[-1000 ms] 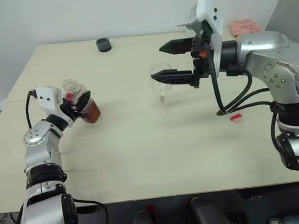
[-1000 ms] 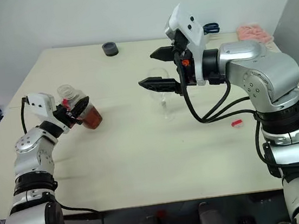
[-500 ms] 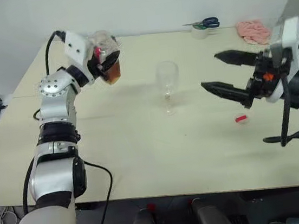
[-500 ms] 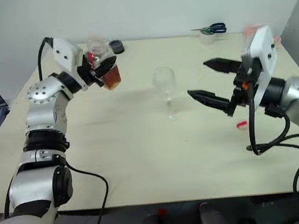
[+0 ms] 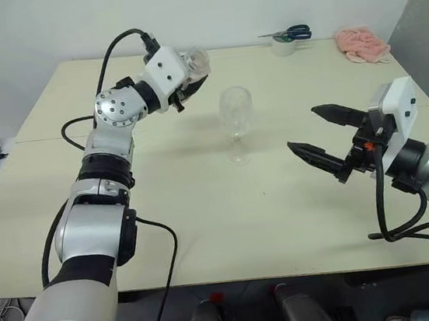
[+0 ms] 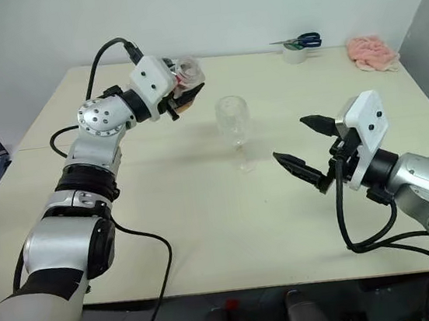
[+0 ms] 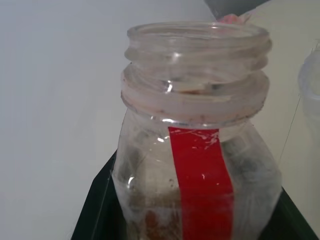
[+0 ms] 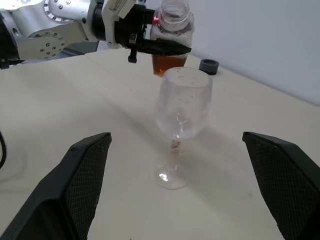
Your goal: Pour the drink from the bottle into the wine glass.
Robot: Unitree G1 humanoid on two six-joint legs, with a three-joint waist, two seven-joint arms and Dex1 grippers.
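The left gripper (image 8: 150,46) is clamped on the small clear plastic bottle (image 8: 170,37), uncapped and raised beside the clear stemmed wine glass (image 5: 237,122) (empty). Amber drink (image 8: 167,64) remains unpoured; the right gripper (image 5: 327,137) hangs apart, empty.

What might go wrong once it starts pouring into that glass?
The wine glass stands free on the table; the open right gripper hangs beside it without steadying it, so a nudge might tip it. The left gripper holds the uncapped bottle off to one side of the rim, so the drink may miss.
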